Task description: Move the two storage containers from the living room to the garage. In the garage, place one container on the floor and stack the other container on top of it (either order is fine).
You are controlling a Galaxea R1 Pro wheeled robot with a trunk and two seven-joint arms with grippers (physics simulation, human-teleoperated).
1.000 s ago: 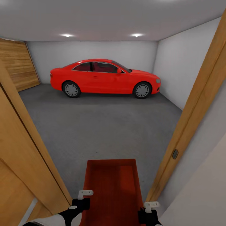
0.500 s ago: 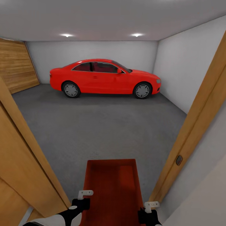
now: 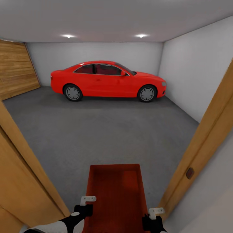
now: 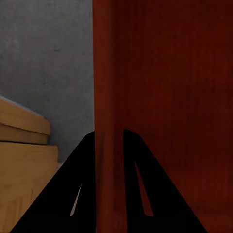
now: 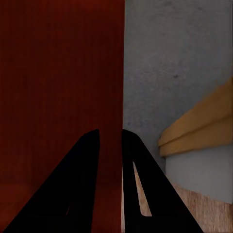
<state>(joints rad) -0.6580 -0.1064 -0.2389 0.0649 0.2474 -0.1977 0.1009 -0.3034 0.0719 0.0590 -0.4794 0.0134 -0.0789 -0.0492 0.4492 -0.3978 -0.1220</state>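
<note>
You look through a wood-framed doorway (image 3: 207, 129) into a home garage: a red two-door car (image 3: 108, 80) parked across the far end, matt grey concrete floor (image 3: 106, 136), bare white walls (image 3: 191, 74), two ceiling spotlights (image 3: 68, 36), and a wooden plank door (image 3: 16, 72) on the left side.

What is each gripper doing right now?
Left gripper: shut on the storage container, at its side wall.
Right gripper: shut on its other side wall.

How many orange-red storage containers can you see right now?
1: the storage container is carried between the left gripper and right gripper, low in front of the robot. A second may be elsewhere.
</note>
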